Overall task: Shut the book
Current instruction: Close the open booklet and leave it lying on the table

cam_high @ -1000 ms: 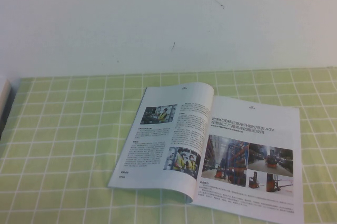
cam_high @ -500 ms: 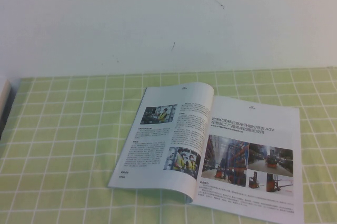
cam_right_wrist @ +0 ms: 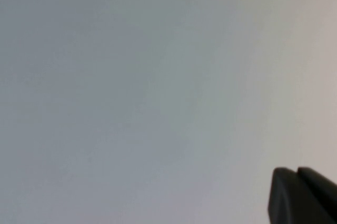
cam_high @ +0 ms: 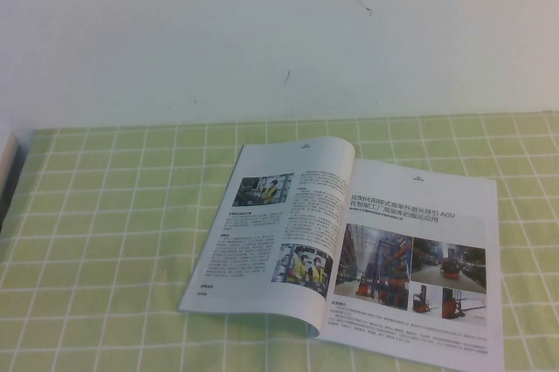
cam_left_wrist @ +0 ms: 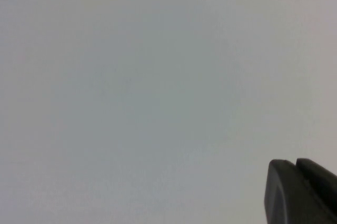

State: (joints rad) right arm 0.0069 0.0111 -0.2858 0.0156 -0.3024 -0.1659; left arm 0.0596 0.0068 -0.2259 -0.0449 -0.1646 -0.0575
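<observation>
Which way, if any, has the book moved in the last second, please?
No, none: the book keeps its corners on the same tablecloth squares. Left gripper and right gripper face blank wall, away from it.

The book [cam_high: 349, 250] lies open on the desk [cam_high: 105, 215], right of the middle and toward the near edge. Its left page arches up from the spine and its right page lies flat beside it. The wall [cam_high: 262, 31] stands behind the desk's far edge. The left gripper [cam_left_wrist: 303, 192] and the right gripper [cam_right_wrist: 303, 195] each show only in their own wrist view, facing a blank surface.
</observation>
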